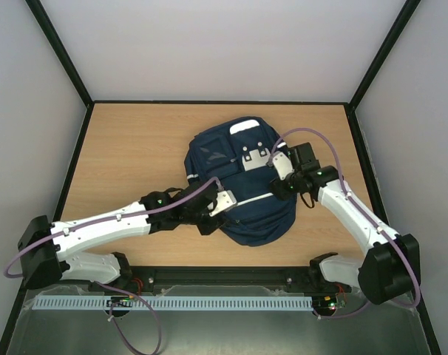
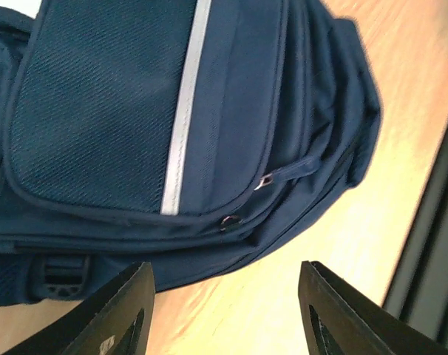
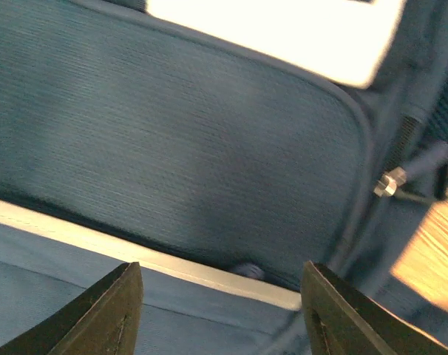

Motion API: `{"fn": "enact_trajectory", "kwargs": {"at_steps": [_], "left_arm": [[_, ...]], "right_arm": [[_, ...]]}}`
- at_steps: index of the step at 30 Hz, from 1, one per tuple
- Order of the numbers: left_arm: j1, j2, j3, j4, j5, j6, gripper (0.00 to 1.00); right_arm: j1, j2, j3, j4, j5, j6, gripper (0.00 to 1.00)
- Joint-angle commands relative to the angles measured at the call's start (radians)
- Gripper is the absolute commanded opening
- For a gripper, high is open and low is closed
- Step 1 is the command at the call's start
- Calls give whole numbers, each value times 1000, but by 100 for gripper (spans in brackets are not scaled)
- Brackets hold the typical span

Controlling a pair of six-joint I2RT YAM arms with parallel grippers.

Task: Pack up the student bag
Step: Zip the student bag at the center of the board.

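The student bag (image 1: 235, 185), a navy-blue backpack with white stripes and white patches, lies flat in the middle of the wooden table. My left gripper (image 1: 221, 204) hovers at the bag's near left edge. In the left wrist view the left gripper (image 2: 224, 272) is open with only bare wood between its fingers, and the bag (image 2: 135, 111) with two zipper pulls (image 2: 267, 180) lies just beyond. My right gripper (image 1: 280, 166) is over the bag's upper right side. Seen from its own wrist, the right gripper (image 3: 220, 272) is open just above the fabric and a white stripe (image 3: 172, 262), holding nothing.
The table (image 1: 128, 148) is walled in by pale panels with black frame posts. A black rail (image 1: 224, 275) runs along the near edge between the arm bases. A metal zipper pull (image 3: 387, 182) hangs at the bag's right side.
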Motion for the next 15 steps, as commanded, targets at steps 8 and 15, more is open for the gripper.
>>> {"fn": "enact_trajectory", "kwargs": {"at_steps": [8, 15], "left_arm": [[-98, 108, -17, 56, -273, 380, 58], [-152, 205, -11, 129, -365, 445, 58]], "right_arm": [[-131, 114, 32, -106, 34, 23, 63], [-131, 251, 113, -110, -37, 15, 66]]}}
